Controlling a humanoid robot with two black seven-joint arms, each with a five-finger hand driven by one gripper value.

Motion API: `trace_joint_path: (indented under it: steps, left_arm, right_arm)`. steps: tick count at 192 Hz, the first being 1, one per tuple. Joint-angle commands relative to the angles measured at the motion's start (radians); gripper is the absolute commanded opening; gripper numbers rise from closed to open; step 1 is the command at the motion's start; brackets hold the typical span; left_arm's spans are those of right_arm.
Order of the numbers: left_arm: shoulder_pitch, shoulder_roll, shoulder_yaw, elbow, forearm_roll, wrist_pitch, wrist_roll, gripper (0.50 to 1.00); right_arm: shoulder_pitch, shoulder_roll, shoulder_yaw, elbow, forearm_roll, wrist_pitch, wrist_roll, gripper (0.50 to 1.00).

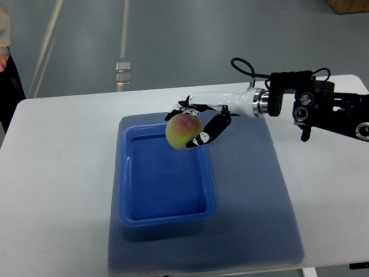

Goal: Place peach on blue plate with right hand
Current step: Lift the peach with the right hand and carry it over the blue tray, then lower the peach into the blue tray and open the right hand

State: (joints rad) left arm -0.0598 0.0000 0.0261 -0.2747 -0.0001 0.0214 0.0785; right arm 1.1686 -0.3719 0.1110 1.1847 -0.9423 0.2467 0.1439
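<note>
A yellow-green peach (183, 131) with a red blush hangs in my right hand (196, 122), whose white and black fingers curl around it. The hand holds it above the far right part of the blue plate (164, 214), a rectangular blue tray with a raised rim. My right arm (311, 107) comes in from the right edge across the table. The inside of the tray holds nothing. My left arm does not show.
The tray lies on a blue-grey mat (253, 208) on a white table (57, 184). A person's sleeve and dark clothing (7, 63) show at the far left edge. Grey floor lies beyond the table's back edge.
</note>
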Motion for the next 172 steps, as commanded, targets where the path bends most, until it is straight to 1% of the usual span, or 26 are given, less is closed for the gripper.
trace_joint_path:
  steps: [1,10,11,27,52,56,66,67,68,69,70,71,72,73,74,75,76,77,78,79,84,85,93,95,137,172]
  left_arm:
    - [0.0,0.0,0.0,0.002,0.0,0.0,0.0,1.0]
    - [0.0,0.0,0.0,0.002,0.0,0.0,0.0,1.0]
    - [0.0,0.0,0.0,0.002,0.0,0.0,0.0,1.0]
    - [0.0,0.0,-0.002,0.005,0.0,0.0,0.0,1.0]
    - [0.0,0.0,0.0,0.005,0.0,0.0,0.0,1.0]
    - [0.0,0.0,0.0,0.003,0.0,0.0,0.0,1.0]
    - [0.0,0.0,0.0,0.003,0.0,0.0,0.0,1.0]
    - [0.0,0.0,0.0,0.003,0.0,0.0,0.0,1.0]
    - [0.0,0.0,0.0,0.003,0.0,0.0,0.0,1.0]
    - [0.0,0.0,0.0,0.003,0.0,0.0,0.0,1.0]
    - [0.0,0.0,0.0,0.003,0.0,0.0,0.0,1.0]
    - [0.0,0.0,0.0,0.003,0.0,0.0,0.0,1.0]
    - [0.0,0.0,0.0,0.003,0.0,0.0,0.0,1.0]
    - [0.0,0.0,0.0,0.003,0.0,0.0,0.0,1.0]
    - [0.0,0.0,0.0,0.003,0.0,0.0,0.0,1.0]
    - [0.0,0.0,0.0,0.003,0.0,0.0,0.0,1.0]
    - [0.0,0.0,0.0,0.003,0.0,0.0,0.0,1.0]
    - [0.0,0.0,0.0,0.003,0.0,0.0,0.0,1.0]
    - [0.0,0.0,0.0,0.003,0.0,0.0,0.0,1.0]
    - [0.0,0.0,0.0,0.003,0.0,0.0,0.0,1.0]
    - [0.0,0.0,0.0,0.003,0.0,0.0,0.0,1.0]
    - [0.0,0.0,0.0,0.005,0.0,0.0,0.0,1.0]
    - [0.0,0.0,0.0,0.005,0.0,0.0,0.0,1.0]
    - [0.0,0.0,0.0,0.005,0.0,0.0,0.0,1.0]
    - [0.0,0.0,-0.002,0.006,0.0,0.0,0.0,1.0]
    - [0.0,0.0,0.0,0.006,0.0,0.0,0.0,1.0]
  right_arm:
    - [-0.01,0.134,-0.03,-0.117,-0.009,-0.007,0.002,0.5]
    - [-0.01,0.134,-0.03,-0.117,-0.009,-0.007,0.002,0.5]
    - [-0.023,0.18,-0.04,-0.164,-0.024,-0.016,0.002,0.5]
    - [-0.044,0.24,-0.057,-0.226,-0.064,-0.038,0.003,0.5]
    - [-0.076,0.274,-0.065,-0.25,-0.085,-0.041,0.005,0.5]
    - [-0.081,0.275,-0.065,-0.252,-0.085,-0.041,0.005,0.531]
    - [-0.081,0.275,-0.065,-0.252,-0.085,-0.041,0.005,0.531]
    - [-0.087,0.277,-0.065,-0.261,-0.085,-0.041,0.005,0.624]
    - [-0.087,0.277,-0.065,-0.261,-0.085,-0.041,0.005,0.625]
    - [-0.087,0.277,-0.065,-0.263,-0.085,-0.041,0.005,0.653]
    - [-0.087,0.277,-0.065,-0.263,-0.085,-0.041,0.005,0.654]
    - [-0.089,0.277,-0.063,-0.264,-0.085,-0.041,0.005,0.686]
    - [-0.089,0.277,-0.063,-0.264,-0.085,-0.041,0.005,0.686]
    - [-0.09,0.277,-0.063,-0.266,-0.085,-0.041,0.005,0.715]
    - [-0.09,0.277,-0.063,-0.266,-0.085,-0.041,0.005,0.715]
    - [-0.09,0.275,-0.063,-0.269,-0.085,-0.041,0.005,0.743]
    - [-0.09,0.275,-0.063,-0.269,-0.085,-0.041,0.005,0.744]
    - [-0.09,0.277,-0.063,-0.27,-0.085,-0.041,0.005,0.77]
    - [-0.09,0.277,-0.063,-0.27,-0.085,-0.041,0.005,0.77]
    - [-0.092,0.277,-0.063,-0.273,-0.085,-0.041,0.003,0.794]
    - [-0.092,0.277,-0.062,-0.278,-0.085,-0.043,0.003,0.836]
    - [-0.093,0.277,-0.062,-0.28,-0.085,-0.043,0.003,0.856]
    - [-0.093,0.275,-0.062,-0.283,-0.085,-0.041,0.003,0.925]
    - [-0.093,0.275,-0.062,-0.283,-0.085,-0.041,0.003,0.932]
    - [-0.086,0.255,-0.036,-0.281,-0.069,-0.037,0.003,0.934]
    - [-0.087,0.176,0.127,-0.281,-0.052,-0.024,0.008,0.934]
